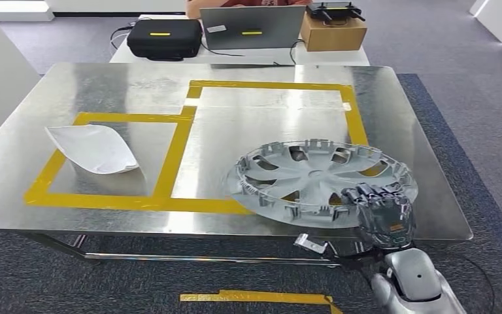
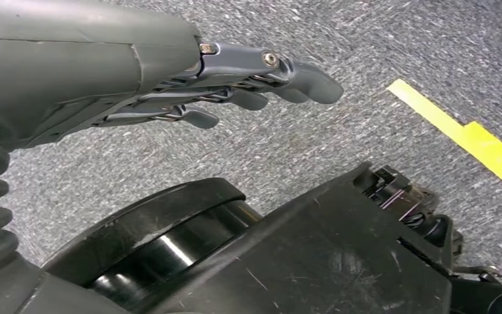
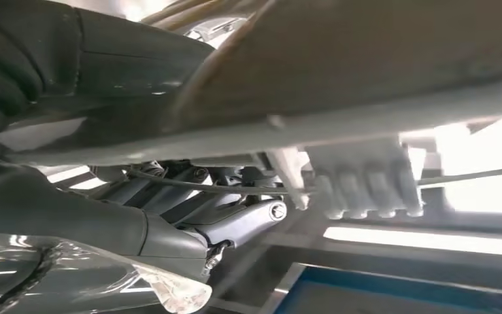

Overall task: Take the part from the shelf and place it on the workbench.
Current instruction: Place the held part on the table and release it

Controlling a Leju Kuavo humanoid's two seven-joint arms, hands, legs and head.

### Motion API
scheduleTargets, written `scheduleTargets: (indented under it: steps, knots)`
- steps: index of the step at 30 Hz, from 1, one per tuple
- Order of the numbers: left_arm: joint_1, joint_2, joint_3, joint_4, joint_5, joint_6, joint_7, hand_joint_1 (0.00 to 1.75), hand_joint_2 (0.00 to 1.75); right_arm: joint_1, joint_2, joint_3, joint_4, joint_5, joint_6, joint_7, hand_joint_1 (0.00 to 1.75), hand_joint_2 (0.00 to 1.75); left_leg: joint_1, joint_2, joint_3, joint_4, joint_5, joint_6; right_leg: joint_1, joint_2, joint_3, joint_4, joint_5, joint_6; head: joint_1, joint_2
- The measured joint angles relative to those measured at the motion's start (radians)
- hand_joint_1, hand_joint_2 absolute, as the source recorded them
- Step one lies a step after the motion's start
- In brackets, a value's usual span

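The right hand grips the near rim of the grey wheel cover, its dark fingers hooked over the edge; in the right wrist view the fingers curl under the part's rim. The wheel cover is held inner side up above the steel workbench, over the near yellow tape line, by the table's near right edge. The left hand hangs above grey carpet holding nothing, fingers loosely extended. A white curved panel rests inside the left taped rectangle, well apart from the cover. Beyond the bench sit a black case, a laptop and a cardboard box.
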Motion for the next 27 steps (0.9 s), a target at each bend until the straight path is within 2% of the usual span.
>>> scheduleTargets:
  steps: [3, 5, 9, 17, 19, 22, 23, 24, 26, 27]
  knots:
    - [-0.002, 0.000, 0.000, 0.000, -0.001, -0.005, 0.000, 0.00, 1.75, -0.046, -0.082, 0.084, 0.053, 0.000, 0.000, 0.186, 1.75, 1.75, 0.000, 0.000, 0.000, 0.000, 0.000, 0.001, -0.001, 0.000, 0.000, 0.000, 0.001, 0.001, 0.000, 0.000]
    - [-0.002, 0.000, 0.000, 0.000, -0.002, -0.007, 0.000, 0.00, 1.75, -0.072, -0.131, 0.140, 0.082, 0.000, 0.000, 0.260, 1.75, 1.75, -0.001, 0.000, 0.000, 0.001, 0.000, 0.001, -0.001, 0.000, 0.000, 0.000, 0.001, 0.002, 0.000, 0.000]
    - [-0.003, 0.000, 0.000, 0.000, -0.003, -0.009, 0.000, 0.00, 1.75, -0.097, -0.185, 0.212, 0.115, 0.001, 0.000, 0.286, 1.75, 1.75, -0.001, 0.000, 0.000, 0.001, 0.000, 0.001, -0.001, 0.000, 0.000, 0.000, 0.001, 0.002, 0.000, 0.000]
    - [-0.003, 0.000, 0.000, 0.000, -0.004, -0.008, 0.000, 0.00, 1.75, -0.116, -0.228, 0.261, 0.147, 0.001, 0.000, 0.309, 1.75, 1.75, -0.001, 0.000, -0.001, 0.001, 0.000, 0.001, 0.000, 0.000, -0.001, 0.000, 0.001, 0.002, 0.000, 0.000]
    - [-0.004, 0.000, 0.000, 0.000, -0.005, -0.009, 0.000, 0.00, 1.75, -0.138, -0.246, 0.297, 0.161, 0.001, 0.000, 0.407, 1.75, 1.75, -0.001, 0.000, -0.003, 0.001, 0.000, 0.001, 0.000, 0.001, -0.001, 0.000, 0.001, 0.002, 0.000, 0.000]
    - [-0.005, 0.000, 0.000, 0.000, -0.009, -0.009, 0.000, 0.00, 1.75, -0.214, -0.300, 0.440, 0.205, 0.001, 0.000, 0.675, 1.75, 1.75, -0.001, 0.000, -0.002, 0.001, 0.001, 0.001, 0.000, 0.002, -0.001, 0.000, 0.002, 0.002, 0.000, 0.000]
    - [-0.005, 0.000, 0.000, 0.000, -0.009, -0.009, 0.000, 0.00, 1.75, -0.240, -0.317, 0.495, 0.222, 0.000, 0.000, 0.739, 1.75, 1.75, -0.001, 0.000, -0.001, 0.001, 0.001, 0.001, -0.001, 0.002, -0.001, 0.000, 0.002, 0.003, 0.000, 0.000]
    - [-0.005, 0.000, 0.000, 0.000, -0.010, -0.009, 0.000, 0.00, 1.75, -0.259, -0.331, 0.545, 0.238, 0.000, 0.000, 0.779, 1.75, 1.75, -0.001, 0.000, -0.001, 0.001, 0.002, 0.002, -0.001, 0.001, -0.001, 0.000, 0.002, 0.003, 0.000, 0.000]
    - [-0.004, 0.000, 0.000, 0.000, -0.010, -0.010, 0.000, 0.00, 1.75, -0.281, -0.350, 0.612, 0.260, 0.001, 0.000, 0.800, 1.75, 1.75, -0.001, -0.001, -0.001, 0.001, 0.002, 0.003, -0.001, -0.001, -0.001, 0.000, 0.003, 0.003, 0.000, 0.000]
    - [-0.004, 0.001, 0.000, 0.000, -0.010, -0.010, 0.000, 0.00, 1.75, -0.288, -0.358, 0.635, 0.268, 0.001, 0.000, 0.803, 1.31, 1.75, -0.001, -0.001, -0.002, 0.001, 0.003, 0.003, -0.001, -0.002, -0.002, 0.000, 0.003, 0.003, 0.000, 0.000]
